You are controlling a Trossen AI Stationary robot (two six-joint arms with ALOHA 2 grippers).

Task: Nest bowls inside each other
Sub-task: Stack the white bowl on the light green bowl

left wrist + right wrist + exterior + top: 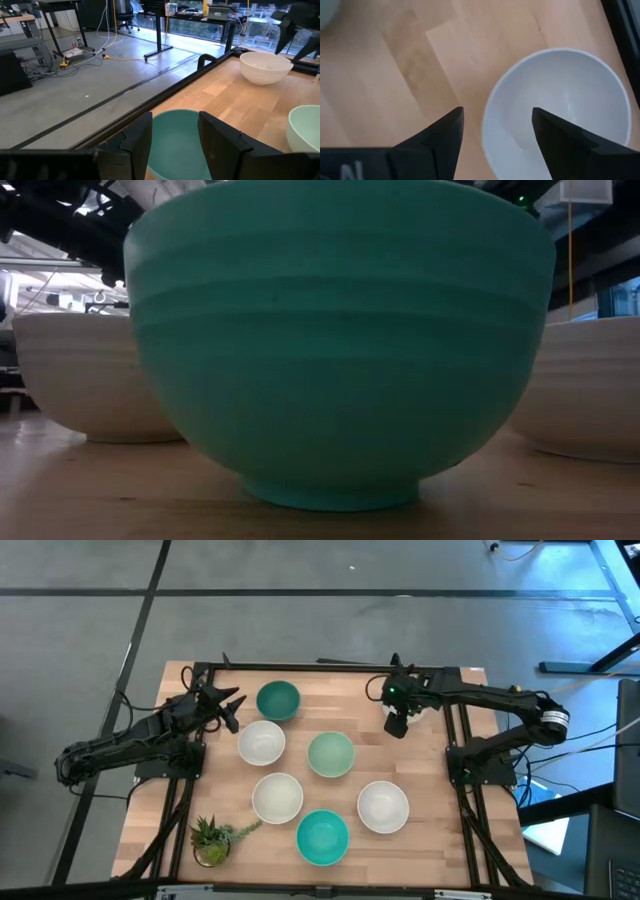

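Left gripper (232, 710), fingers part open and holding nothing, sits upper left beside the dark teal round smooth bowl (278, 700). Right gripper (495, 135), part open, hangs over a white round smooth bowl (560, 110), upper right of the wooden table (440, 760).

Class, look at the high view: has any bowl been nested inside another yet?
No: all seven visible bowls, such as the round dark teal bowl and the bright turquoise bowl, sit apart.

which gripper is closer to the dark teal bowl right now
Left. The left gripper sits open just beside the dark teal bowl, at the table's far left. The right gripper is across the table, over a white bowl.
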